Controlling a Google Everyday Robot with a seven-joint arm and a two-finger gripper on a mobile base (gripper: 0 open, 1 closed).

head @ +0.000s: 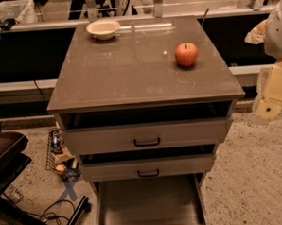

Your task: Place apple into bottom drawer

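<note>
The bottom drawer (150, 199) is nearest the camera. It stands pulled out of the grey cabinet (83, 96) toward the viewer, its pale floor is exposed, its low side walls run near to far, and its front edge is cut off by the lower border of the view. Above it, the middle drawer (147, 167) and the upper drawer (146, 135) each carry a black handle on the front, and both are slightly out from the cabinet body. On the floor to the left are a wire basket (58, 159) holding small items, a blue tape cross (69, 189) and a dark cable (51, 211). At the right edge, higher than the cabinet top, the gripper (269, 106) hangs beside the cabinet, well apart from the apple. It is spread open. The apple (186, 54) sits on the cabinet top, right of centre, toward the far half. It is upright, with its stem axis vertical and the short dark stem pointing up. A white bowl (103, 29) rests upright near the far left corner, well apart from the apple.
</note>
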